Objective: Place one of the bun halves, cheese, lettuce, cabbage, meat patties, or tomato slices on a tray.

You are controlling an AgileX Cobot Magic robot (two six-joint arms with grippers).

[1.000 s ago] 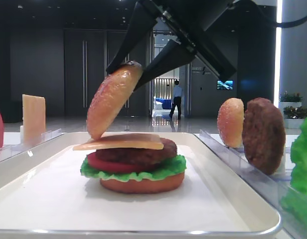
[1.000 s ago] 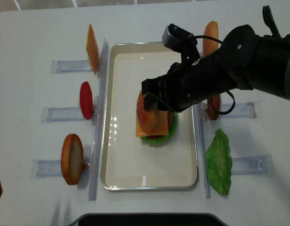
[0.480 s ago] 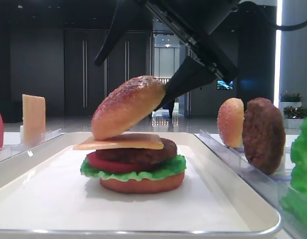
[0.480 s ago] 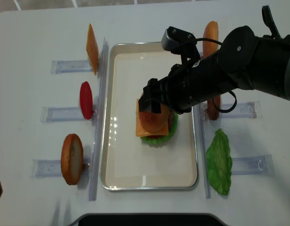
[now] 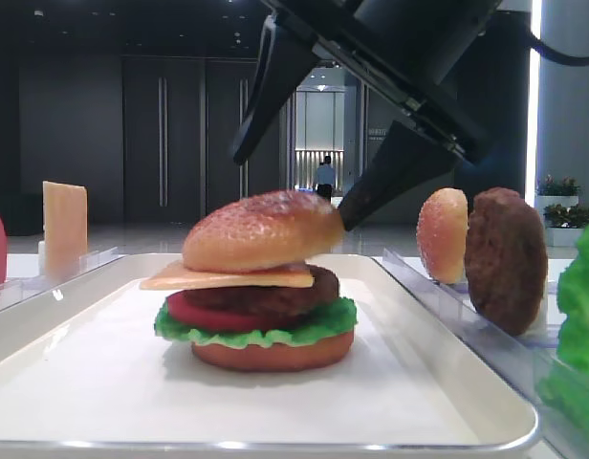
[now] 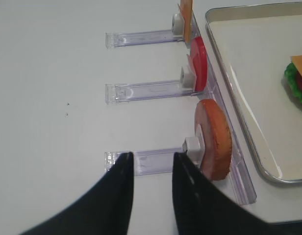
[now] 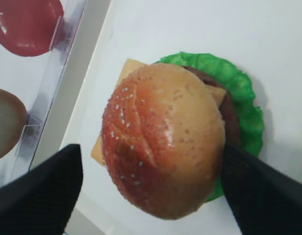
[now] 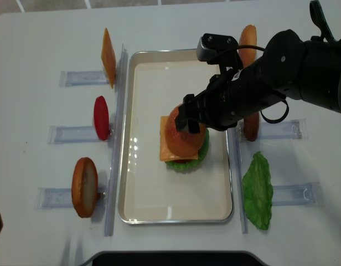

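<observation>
The bun top (image 5: 261,230) is sitting on the cheese (image 5: 228,277) of the stack in the middle of the tray (image 8: 137,205) — the right tool (image 7: 151,196) is straddling it, released and spread wide. Best practice: lifting straight up, since one finger (image 5: 395,172) is nearly touching the crust. Racked patty (image 5: 505,258) and spare bun (image 5: 442,235) are standing just off the tray's right edge. Left tool (image 6: 151,196) is idling half-parted and empty.

A white tabletop (image 8: 43,50) sits under everything, with clear plastic slotted racks (image 6: 141,161) laid out along both sides. Behind it there's a dark lobby with tall doors (image 5: 165,143), a lit corridor (image 5: 323,124) and a potted plant (image 5: 560,186).
</observation>
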